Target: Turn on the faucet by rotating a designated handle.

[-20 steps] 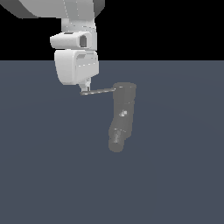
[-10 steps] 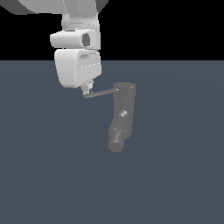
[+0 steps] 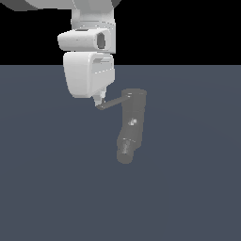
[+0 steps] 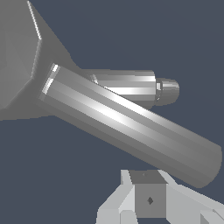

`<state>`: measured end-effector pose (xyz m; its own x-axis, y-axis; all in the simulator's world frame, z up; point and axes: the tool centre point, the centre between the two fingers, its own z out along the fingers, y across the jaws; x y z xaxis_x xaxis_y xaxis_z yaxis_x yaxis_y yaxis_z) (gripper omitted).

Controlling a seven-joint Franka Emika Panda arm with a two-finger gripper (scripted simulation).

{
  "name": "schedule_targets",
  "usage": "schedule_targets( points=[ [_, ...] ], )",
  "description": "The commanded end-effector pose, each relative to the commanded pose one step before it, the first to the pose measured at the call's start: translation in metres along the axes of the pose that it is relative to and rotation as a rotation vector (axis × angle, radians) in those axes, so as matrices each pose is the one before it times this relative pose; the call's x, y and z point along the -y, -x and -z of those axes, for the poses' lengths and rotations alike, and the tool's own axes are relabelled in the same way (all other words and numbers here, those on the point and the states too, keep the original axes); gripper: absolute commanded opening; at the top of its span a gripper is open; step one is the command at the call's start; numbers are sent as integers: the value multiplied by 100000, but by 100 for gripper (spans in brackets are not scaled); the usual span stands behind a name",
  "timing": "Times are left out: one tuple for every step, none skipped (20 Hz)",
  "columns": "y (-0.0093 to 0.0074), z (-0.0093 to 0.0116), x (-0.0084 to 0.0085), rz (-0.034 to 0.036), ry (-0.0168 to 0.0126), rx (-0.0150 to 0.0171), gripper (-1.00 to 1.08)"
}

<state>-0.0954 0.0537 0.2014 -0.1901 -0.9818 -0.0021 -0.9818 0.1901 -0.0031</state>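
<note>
Over the last second the handle (image 3: 113, 102) has swung: its free end now sits a little lower and nearer the faucet (image 3: 131, 124) than before, and our gripper (image 3: 99, 102) has travelled with it. We are mid-turn. The faucet stands near the middle of the dark tabletop (image 3: 188, 188), cap up, ribbed spout toward the near edge, rod projecting toward the exterior view's left. The wrist view shows the rod (image 4: 131, 127) close above one fingertip (image 4: 148, 199); whether the gripper is clenched or released we cannot tell. Next, we judge, comes more push along the arc, keeping contact near the tip.
</note>
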Motion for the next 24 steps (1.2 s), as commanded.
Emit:
schedule_targets(
  points=[
    [-784, 15, -680, -329, 231, -177, -100],
    [-226, 4, -230, 0, 0, 0, -100],
    [-197, -3, -237, 67, 17, -3, -100],
    [-227, 4, -232, 0, 0, 0, -100],
    [-228, 4, -232, 0, 0, 0, -100],
    [-200, -3, -238, 67, 17, -4, -100],
    [-230, 5, -234, 0, 0, 0, -100],
    [-231, 5, -235, 0, 0, 0, -100],
    [-202, -3, -240, 67, 18, -5, -100],
    [-233, 5, -236, 0, 0, 0, -100],
    [-234, 6, -237, 0, 0, 0, -100],
    [-207, -2, -242, 66, 18, -9, -100],
    [0, 0, 0, 0, 0, 0, -100],
    [410, -22, 273, 357, -124, 99, -100],
    [-499, 4, -3, 0, 0, 0, -100],
    [-502, 4, -3, 0, 0, 0, -100],
    [-506, 4, -2, 0, 0, 0, -100],
    [-533, -8, 9, -62, 27, -12, -100],
    [-513, 4, -2, 0, 0, 0, -100],
    [-516, 4, -2, 0, 0, 0, -100],
    [-519, 4, -1, 0, 0, 0, -100],
    [-544, -8, 9, -62, 27, -16, -100],
    [-525, 5, -1, 0, 0, 0, -100],
    [-528, 5, -1, 0, 0, 0, -100]
  ],
)
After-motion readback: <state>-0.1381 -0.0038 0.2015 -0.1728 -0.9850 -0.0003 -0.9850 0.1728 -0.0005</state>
